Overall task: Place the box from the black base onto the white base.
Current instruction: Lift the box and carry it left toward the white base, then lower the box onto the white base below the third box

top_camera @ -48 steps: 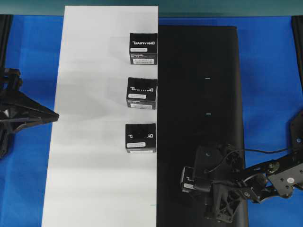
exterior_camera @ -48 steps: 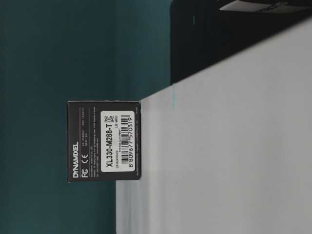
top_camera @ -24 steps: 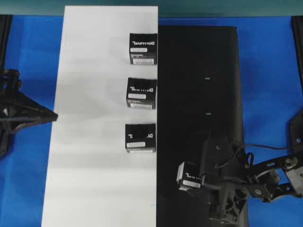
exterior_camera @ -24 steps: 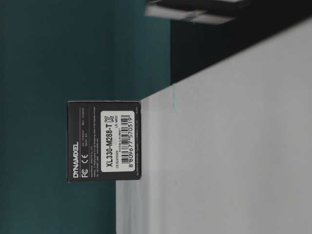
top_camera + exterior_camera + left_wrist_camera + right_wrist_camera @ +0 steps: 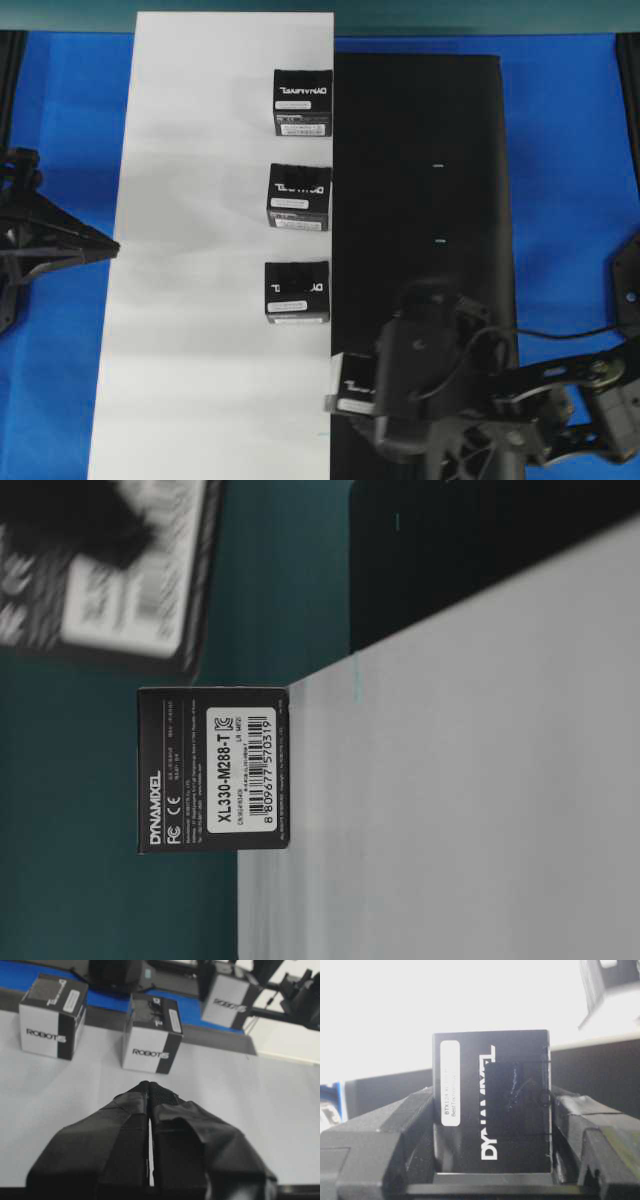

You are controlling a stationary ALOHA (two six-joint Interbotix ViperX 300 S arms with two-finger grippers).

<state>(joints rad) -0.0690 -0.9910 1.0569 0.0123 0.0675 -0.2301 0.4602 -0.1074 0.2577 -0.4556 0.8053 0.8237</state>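
The right gripper clamped the box, carried in the air over the seam between black base and white base. Next: carry left, lower, release. The left gripper sat closed, empty.

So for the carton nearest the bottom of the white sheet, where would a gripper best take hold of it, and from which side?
Probably from above, jaws across two opposite vertical side faces. That carton stands flat and upright on the white base, a small cuboid with flat parallel walls and bare sheet on its left and near sides. The right gripper grips the box across opposite faces likewise.
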